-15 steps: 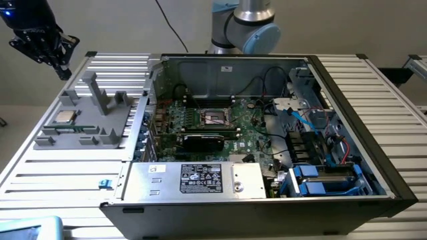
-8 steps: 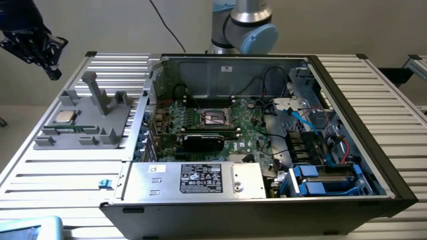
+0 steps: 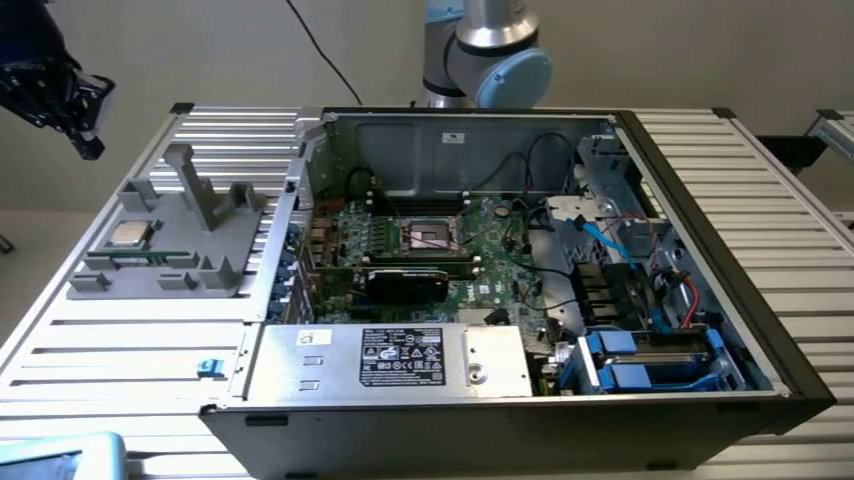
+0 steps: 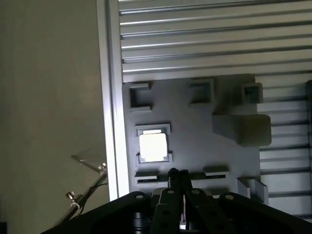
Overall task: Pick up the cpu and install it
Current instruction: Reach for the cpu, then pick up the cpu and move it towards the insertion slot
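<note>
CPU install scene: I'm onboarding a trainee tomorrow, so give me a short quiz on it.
1. True or false: the cpu lies on the grey fixture, outside the computer case.
2. The end effector is: A) open, B) shut and empty, C) gripping the cpu.
3. In the exterior view, which side of the case is the fixture on?
Key: 1 true; 2 B; 3 the left.

The cpu (image 3: pixel 130 233) has a smooth, shiny metal top; the holder (image 3: pixel 230 262) beside the computer case (image 3: pixel 441 150) looks matt grey plastic; the table (image 3: pixel 134 345) under the case is ribbed, satin bare metal; the case's walls are dull sheet steel; inside it, a silver box (image 3: pixel 287 365) bears a paper label (image 3: pixel 400 357).
</note>
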You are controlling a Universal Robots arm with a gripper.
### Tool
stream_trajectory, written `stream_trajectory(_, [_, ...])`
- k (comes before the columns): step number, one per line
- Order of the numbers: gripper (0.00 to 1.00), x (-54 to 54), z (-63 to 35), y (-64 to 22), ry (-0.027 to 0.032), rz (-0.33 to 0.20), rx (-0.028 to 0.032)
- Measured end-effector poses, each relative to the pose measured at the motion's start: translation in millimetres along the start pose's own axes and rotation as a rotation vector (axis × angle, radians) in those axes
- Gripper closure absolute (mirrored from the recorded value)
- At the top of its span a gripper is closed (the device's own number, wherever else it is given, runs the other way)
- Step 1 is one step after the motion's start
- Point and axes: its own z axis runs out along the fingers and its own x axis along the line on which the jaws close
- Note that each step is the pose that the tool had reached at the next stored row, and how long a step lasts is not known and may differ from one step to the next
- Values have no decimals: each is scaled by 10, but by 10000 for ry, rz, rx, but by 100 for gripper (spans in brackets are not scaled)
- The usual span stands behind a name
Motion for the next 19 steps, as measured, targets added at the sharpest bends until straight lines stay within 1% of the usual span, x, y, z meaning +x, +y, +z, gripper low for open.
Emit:
stream_trajectory(5, [88, 75, 32, 23, 10, -232, 0])
stream_trajectory(10, [88, 105, 58, 40, 27, -596, 0])
stream_trajectory(19, [88, 106, 60, 44, 25, -603, 4])
